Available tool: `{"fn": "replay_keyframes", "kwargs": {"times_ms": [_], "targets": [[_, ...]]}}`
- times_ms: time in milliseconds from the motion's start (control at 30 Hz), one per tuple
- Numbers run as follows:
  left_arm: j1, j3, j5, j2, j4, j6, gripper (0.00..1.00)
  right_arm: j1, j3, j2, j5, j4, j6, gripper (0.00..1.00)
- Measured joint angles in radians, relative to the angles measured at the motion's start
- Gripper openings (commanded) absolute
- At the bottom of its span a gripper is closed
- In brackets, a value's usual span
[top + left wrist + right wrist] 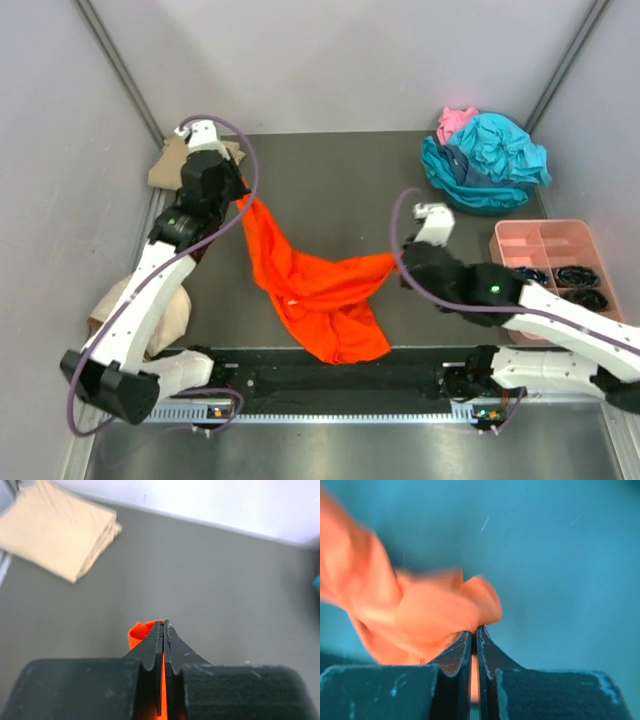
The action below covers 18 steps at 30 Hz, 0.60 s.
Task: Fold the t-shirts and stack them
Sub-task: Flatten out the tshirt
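Note:
A bright orange t-shirt [315, 290] hangs crumpled between both arms over the middle of the dark table. My left gripper [240, 193] is shut on its upper left corner; in the left wrist view orange cloth [137, 632] shows between the closed jaws of that gripper [164, 625]. My right gripper [398, 262] is shut on the shirt's right edge, with orange cloth [425, 610] bunched at the gripper's tip [474, 630]. A folded tan t-shirt [165, 165] [57, 532] lies at the back left. Teal t-shirts [490, 160] and a pink t-shirt [457, 120] are heaped at the back right.
A pink compartment tray [520, 240] with dark items stands at the right edge. A cream rounded thing [170, 315] lies at the left behind my left arm. Grey walls close in the table on three sides.

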Motion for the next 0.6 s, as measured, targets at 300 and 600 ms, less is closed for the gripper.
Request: {"fn": "replay_keyframes", "kwargs": {"times_ms": [300,600], "targets": [[0.000,0.138,0.016,-0.123,-0.121,0.013,0.00,-0.142,0.242,0.046,0.057,0.005,-0.286,0.00],[0.000,0.372,-0.025,-0.171,-0.296,0.049,0.00,-0.142,0.332,0.018,0.088,-0.068,-0.393,0.00]]}}
